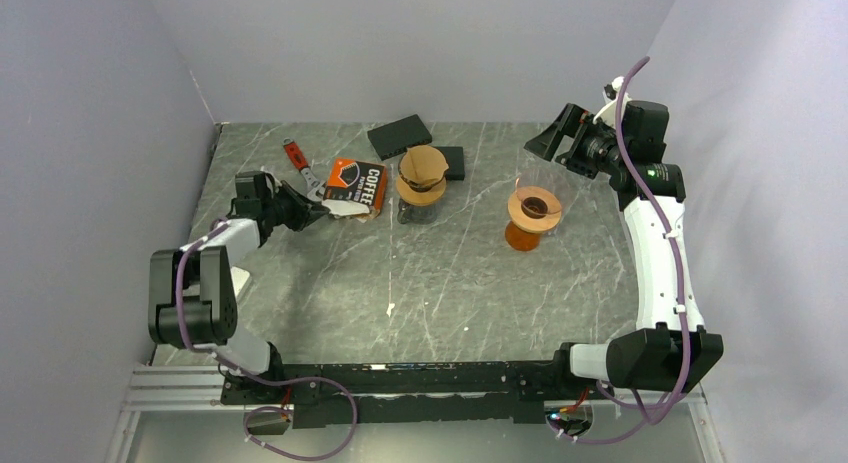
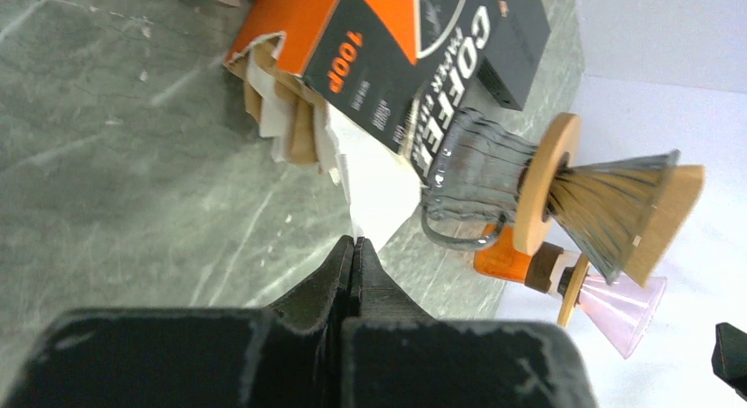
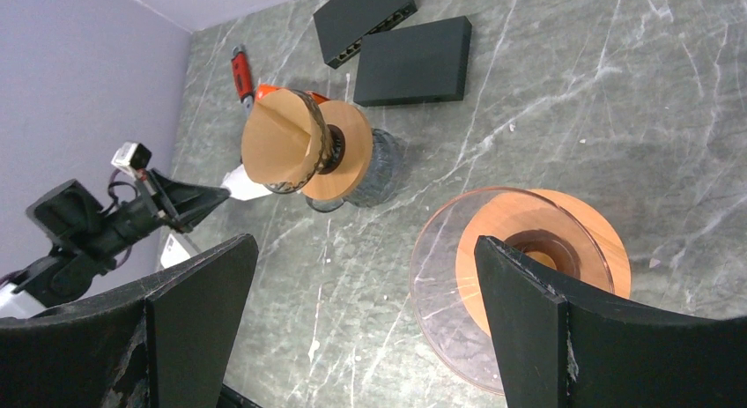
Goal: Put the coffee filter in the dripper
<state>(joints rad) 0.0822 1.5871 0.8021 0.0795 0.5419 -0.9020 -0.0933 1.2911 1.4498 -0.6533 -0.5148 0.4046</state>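
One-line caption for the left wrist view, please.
Left pincer shut on a white filter poking from the torn orange box, grey dripper beside.

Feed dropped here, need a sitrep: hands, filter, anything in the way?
Left hand shut on white filter at box mouth. Right hand open, hovering near pink dripper, no filter in it. Grey dripper, brown filter loaded, stands between.

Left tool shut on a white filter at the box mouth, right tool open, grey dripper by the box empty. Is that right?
Not quite. The grey dripper is not empty: a brown filter already sits in it, clear in the right wrist view. The rest holds: left tool shut on the white filter at the box mouth, right tool open.
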